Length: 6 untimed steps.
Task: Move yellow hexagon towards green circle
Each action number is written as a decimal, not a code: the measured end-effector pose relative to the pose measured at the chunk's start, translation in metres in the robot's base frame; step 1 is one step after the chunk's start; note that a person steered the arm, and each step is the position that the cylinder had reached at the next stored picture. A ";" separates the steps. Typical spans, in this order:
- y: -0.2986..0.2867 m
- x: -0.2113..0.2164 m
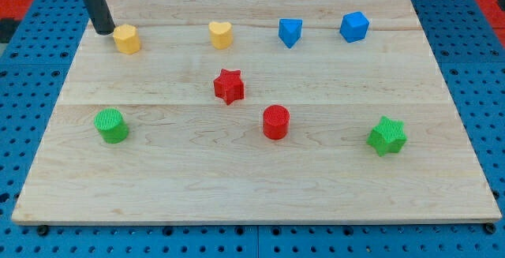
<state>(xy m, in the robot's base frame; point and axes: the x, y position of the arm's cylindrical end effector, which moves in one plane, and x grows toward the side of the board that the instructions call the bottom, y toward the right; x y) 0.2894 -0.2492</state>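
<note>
The yellow hexagon (126, 39) lies near the view's top left of the wooden board (252, 179). The green circle (111, 125) lies below it, at the view's left. My tip (103, 31) stands just left of the yellow hexagon and slightly above it, close to or touching its left side. The dark rod rises from there to the view's top edge.
A yellow heart (221, 34), a blue block (289, 31) and a blue cube (354, 27) lie along the view's top. A red star (229, 86) and a red circle (276, 121) lie mid-board. A green star (387, 135) lies at the right.
</note>
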 end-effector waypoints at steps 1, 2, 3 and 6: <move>0.000 0.001; 0.000 0.001; 0.000 0.005; 0.049 -0.017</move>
<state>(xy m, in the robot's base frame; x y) 0.2723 -0.2001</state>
